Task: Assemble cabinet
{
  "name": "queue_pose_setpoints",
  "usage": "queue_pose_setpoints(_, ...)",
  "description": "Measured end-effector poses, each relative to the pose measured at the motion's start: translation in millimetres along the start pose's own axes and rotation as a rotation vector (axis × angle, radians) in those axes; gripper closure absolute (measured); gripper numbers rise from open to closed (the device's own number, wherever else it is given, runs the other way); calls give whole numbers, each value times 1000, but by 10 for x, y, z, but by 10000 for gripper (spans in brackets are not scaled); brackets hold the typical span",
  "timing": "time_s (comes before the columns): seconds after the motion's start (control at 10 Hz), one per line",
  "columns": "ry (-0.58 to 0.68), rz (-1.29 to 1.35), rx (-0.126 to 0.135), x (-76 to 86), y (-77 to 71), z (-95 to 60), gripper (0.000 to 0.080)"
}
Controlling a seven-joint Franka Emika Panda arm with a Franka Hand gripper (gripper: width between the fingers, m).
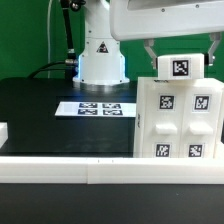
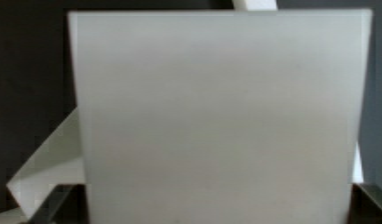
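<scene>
Border bar point(image 1: 60, 168) nearest lens | claw point(image 1: 181, 52) straddles tagged block point(image 1: 181, 68), a finger either side; clamped or loose: cannot tell | cabinet box point(image 1: 150, 120) directly beneath claw, block atop it | step, judged: seating block on box; next needs a straight, aligned push down | count: one box, one block, five tags point(image 1: 165, 100) showing, one marker board point(image 1: 100, 107) well apart from claw, lower

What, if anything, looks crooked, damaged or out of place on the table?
Nothing stands out. The cabinet stands upright at the exterior view's right, the gripper at its top, and the marker board lies flat.
</scene>
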State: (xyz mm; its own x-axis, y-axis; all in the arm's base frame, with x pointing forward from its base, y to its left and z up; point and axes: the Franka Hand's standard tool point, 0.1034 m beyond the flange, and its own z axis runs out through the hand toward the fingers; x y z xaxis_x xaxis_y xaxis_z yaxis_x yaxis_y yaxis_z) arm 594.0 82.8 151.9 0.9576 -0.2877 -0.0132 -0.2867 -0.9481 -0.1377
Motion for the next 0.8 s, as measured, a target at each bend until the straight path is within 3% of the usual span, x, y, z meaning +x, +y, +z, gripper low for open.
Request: queue_pose_setpoints(0.8,0,7,0,0,0,0,238)
